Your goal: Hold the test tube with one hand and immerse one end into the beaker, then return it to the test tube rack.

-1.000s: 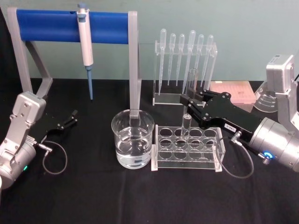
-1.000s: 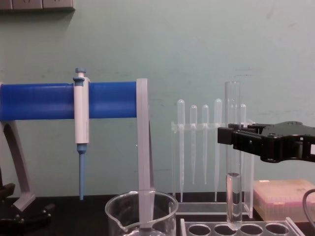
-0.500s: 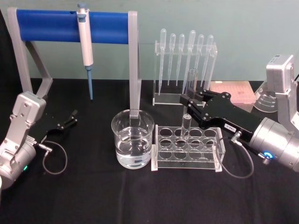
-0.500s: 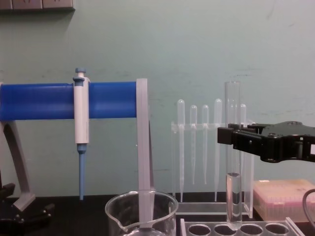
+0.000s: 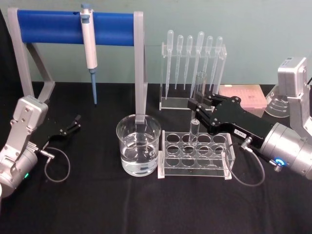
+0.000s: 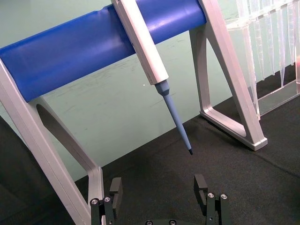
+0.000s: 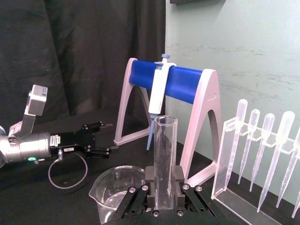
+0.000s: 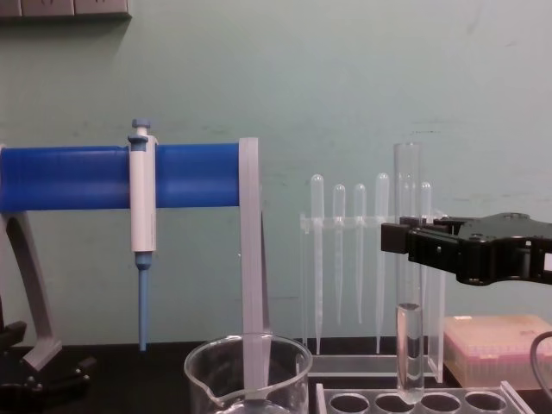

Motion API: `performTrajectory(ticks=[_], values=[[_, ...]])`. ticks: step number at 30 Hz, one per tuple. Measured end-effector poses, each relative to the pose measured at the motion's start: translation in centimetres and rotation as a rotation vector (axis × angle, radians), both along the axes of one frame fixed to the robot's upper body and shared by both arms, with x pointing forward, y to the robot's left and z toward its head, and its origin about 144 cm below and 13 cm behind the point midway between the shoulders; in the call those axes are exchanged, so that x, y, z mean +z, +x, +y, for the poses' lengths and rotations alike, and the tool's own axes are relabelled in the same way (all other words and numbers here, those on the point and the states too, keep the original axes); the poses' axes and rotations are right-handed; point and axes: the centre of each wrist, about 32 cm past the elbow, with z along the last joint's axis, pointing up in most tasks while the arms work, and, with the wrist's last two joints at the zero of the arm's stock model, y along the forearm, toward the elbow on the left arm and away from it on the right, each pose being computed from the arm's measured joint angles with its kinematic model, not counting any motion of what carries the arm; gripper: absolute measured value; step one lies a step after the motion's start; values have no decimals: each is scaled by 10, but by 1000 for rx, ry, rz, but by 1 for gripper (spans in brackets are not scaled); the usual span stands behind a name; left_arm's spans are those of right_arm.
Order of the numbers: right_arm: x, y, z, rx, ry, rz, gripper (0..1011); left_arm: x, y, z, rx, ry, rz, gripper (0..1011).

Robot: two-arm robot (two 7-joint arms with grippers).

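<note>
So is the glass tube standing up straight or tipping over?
Upright: the test tube stands vertical, gripped by the right gripper.

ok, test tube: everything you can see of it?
The test tube is clear glass, open flared rim up, rounded bottom, standing upright. The right gripper is shut on it around mid-height. Its bottom sits at a back-row hole of the clear rack, right of the beaker; whether it is seated I cannot tell.
</note>
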Motion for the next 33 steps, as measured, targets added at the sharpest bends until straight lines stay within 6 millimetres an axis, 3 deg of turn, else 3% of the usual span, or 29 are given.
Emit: performTrajectory(ticks=[33], values=[[0, 0, 0, 0, 0, 0, 226, 0, 0, 0, 0, 0, 0, 1000]])
